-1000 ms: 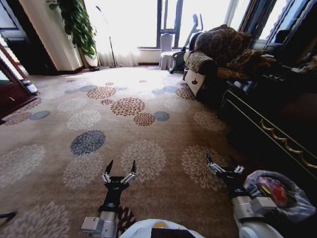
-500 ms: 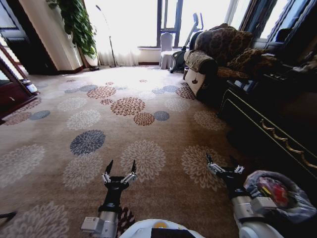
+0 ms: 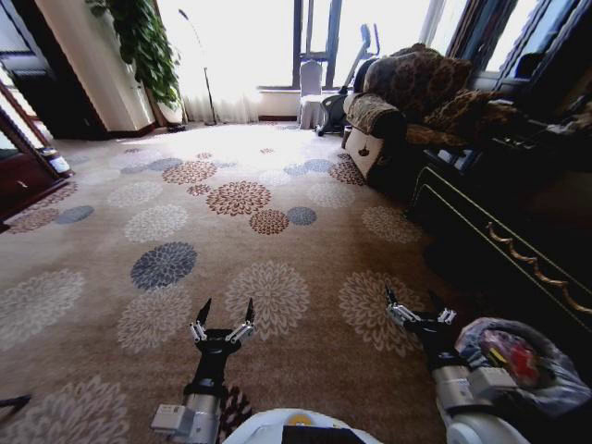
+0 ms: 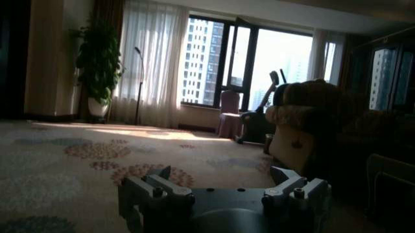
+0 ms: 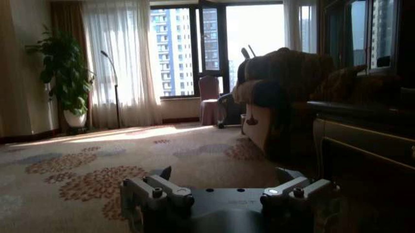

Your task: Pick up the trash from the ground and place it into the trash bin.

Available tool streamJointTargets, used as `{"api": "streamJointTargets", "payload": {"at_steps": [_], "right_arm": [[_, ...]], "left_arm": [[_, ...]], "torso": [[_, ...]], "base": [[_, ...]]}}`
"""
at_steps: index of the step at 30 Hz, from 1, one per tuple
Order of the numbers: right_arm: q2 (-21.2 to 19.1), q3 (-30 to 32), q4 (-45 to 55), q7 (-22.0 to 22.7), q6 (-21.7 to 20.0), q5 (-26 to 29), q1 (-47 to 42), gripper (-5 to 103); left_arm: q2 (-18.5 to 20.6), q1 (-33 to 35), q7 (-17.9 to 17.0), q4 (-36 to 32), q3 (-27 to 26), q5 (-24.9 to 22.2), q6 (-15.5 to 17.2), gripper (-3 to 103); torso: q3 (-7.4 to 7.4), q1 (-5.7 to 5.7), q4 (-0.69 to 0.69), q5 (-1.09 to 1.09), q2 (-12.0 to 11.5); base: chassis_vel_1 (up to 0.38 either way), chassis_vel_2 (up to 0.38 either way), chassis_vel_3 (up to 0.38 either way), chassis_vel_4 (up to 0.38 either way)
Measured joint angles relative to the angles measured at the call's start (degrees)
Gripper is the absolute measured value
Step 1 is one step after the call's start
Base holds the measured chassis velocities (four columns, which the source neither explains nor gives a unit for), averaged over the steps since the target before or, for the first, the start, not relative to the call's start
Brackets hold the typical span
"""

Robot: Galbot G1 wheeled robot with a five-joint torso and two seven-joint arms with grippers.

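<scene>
**Entry: search posture beside filled bin, both tools empty**

Landmark: small round black trash bin with ruffled translucent grey bag liner (image 3: 532,370), low at the robot's right side on the floral patterned carpet (image 3: 185,222).

Left tool (image 3: 225,314): held low over the carpet, well apart from the bin, on its far left. Fingers spread, released, grasping nothing.

Right tool (image 3: 414,305): just beside the bin, on its left and slightly forward of it. Fingers spread, released, grasping nothing.

Trash: red and pale pieces (image 3: 507,356) lying inside the bin's liner. No loose litter discernible on the carpet stretching ahead of the bin toward the brown patterned armchair (image 3: 407,102) and the bright window (image 3: 268,42).

Step in hand, judged: scanning for remaining litter, or task near done.

Handling advice: keep both tools spread and low for a ready grasp. Sweep the view slowly across the carpet, since the flower motifs could mask small pieces. Avoid brushing the liner with the right arm. Check the dark strip beneath the black cabinet (image 3: 499,240) behind the bin.
</scene>
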Motion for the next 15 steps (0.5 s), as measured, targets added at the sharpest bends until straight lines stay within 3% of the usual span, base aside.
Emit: {"api": "streamJointTargets", "payload": {"at_steps": [15], "right_arm": [[0.0, 0.0, 0.0, 0.0, 0.0, 0.0, 0.0, 100]], "left_arm": [[0.0, 0.0, 0.0, 0.0, 0.0, 0.0, 0.0, 100]], "torso": [[0.0, 0.0, 0.0, 0.0, 0.0]], "base": [[0.0, 0.0, 0.0, 0.0]]}}
